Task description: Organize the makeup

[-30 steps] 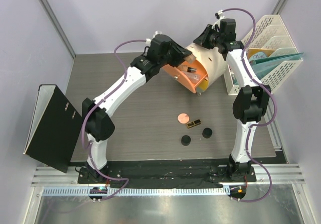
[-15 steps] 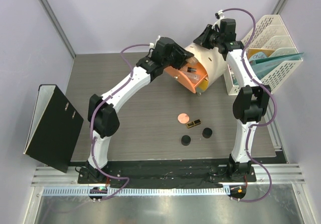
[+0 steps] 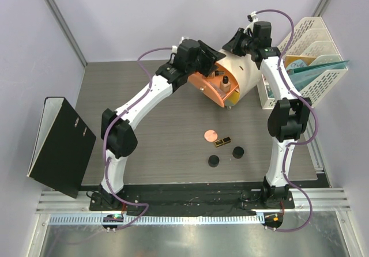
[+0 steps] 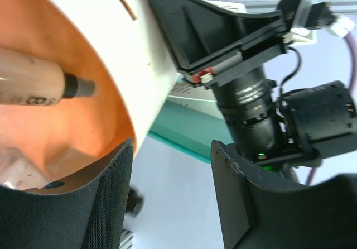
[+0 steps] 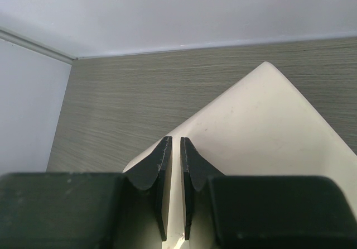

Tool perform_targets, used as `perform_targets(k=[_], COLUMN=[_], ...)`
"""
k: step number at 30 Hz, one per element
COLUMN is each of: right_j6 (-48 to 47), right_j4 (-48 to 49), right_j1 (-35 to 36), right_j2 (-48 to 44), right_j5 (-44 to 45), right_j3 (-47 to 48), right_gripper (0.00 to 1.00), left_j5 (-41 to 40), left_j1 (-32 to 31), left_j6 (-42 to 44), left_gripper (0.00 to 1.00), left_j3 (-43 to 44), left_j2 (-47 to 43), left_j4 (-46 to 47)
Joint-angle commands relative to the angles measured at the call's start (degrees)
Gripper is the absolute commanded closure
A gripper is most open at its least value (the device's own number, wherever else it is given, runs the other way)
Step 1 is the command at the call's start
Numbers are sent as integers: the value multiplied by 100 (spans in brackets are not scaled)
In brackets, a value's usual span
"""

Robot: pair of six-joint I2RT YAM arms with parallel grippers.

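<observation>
The cream drum box (image 3: 247, 72) stands at the back with its orange drawer (image 3: 206, 85) open. A beige bottle with a black cap (image 3: 225, 84) is in the drawer; it also shows in the left wrist view (image 4: 33, 84). My left gripper (image 3: 212, 60) is open and empty just above the drawer's back edge (image 4: 173, 154). My right gripper (image 3: 233, 42) is shut and rests on the box's curved top. On the table lie a pink compact (image 3: 211, 135), a black-gold lipstick (image 3: 222, 141) and two black jars (image 3: 237, 151) (image 3: 214, 161). Another beige bottle lies in the drawer.
A white file rack (image 3: 308, 35) with teal folders stands at the back right, beside the right arm. A black binder (image 3: 57, 144) leans at the left edge. A yellow drawer (image 3: 235, 97) sticks out below the orange one.
The left gripper has shifted a little right and back over the drawer. A beige bottle now shows free in the orange drawer. The right arm has not moved.
</observation>
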Motion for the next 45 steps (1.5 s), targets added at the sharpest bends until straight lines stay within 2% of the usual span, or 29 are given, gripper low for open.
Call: perform_targets(k=[1, 6, 7, 9, 10, 13, 16, 17, 19, 20, 21, 22, 24, 28, 34, 40, 45], right_j6=[-62, -53, -62, -53, -53, -53, -53, -62, -62, -71, -71, -71, -88, -80, -106, -97, -106], right_j4=[-932, -932, -932, -932, -932, -932, -932, -932, -932, -932, -932, -932, -932, -941, -932, -941, -941], right_j1=[-31, -31, -31, -40, -40, -31, -40, -31, -31, -40, -40, -40, -40, -31, -40, -31, -40], right_j2=[116, 107, 107, 98, 98, 89, 80, 80, 71, 71, 63, 63, 54, 36, 19, 19, 19], right_j5=[86, 94, 94, 86, 94, 103, 103, 103, 103, 112, 112, 112, 120, 112, 121, 112, 112], right_j3=[-264, -273, -273, -281, -281, -290, -308, -299, -325, -334, -369, -378, -404, -457, -536, -563, -554], right_gripper=[82, 82, 82, 82, 82, 82, 82, 82, 82, 82, 82, 82, 82, 82, 82, 82, 82], left_j5=[63, 150, 185, 282, 430, 590, 415, 214, -68, -461, -691, -876, -1410, -2160, -2722, -3048, -3022], left_j1=[44, 71, 71, 71, 62, -26, -236, -307, -535, -623, -728, -894, -1071, -1475, -1573, -1617, -1617], left_j6=[-88, -53, 26, 96, 140, 614, 1623, 2218, 2854, 3152, 3738, 3979, 4645, 5438, 5625, 5853, 5994], left_gripper=[43, 48, 64, 84, 97, 100, 100, 100, 100, 100, 99, 94, 92, 78, 68, 45, 39], left_j3=[362, 354, 363, 380, 424, 520, 844, 985, 1467, 1609, 1741, 1890, 1901, 1822, 1664, 1646, 1663], left_j2=[-18, -123, -149, -193, -211, -307, -343, -308, -220, -124, -88, -62, -44, 17, 79, 105, 211], left_j4=[463, 630, 657, 736, 728, 640, -61, -577, -1177, -1693, -1916, -2109, -2453, -2831, -3052, -2806, -2569])
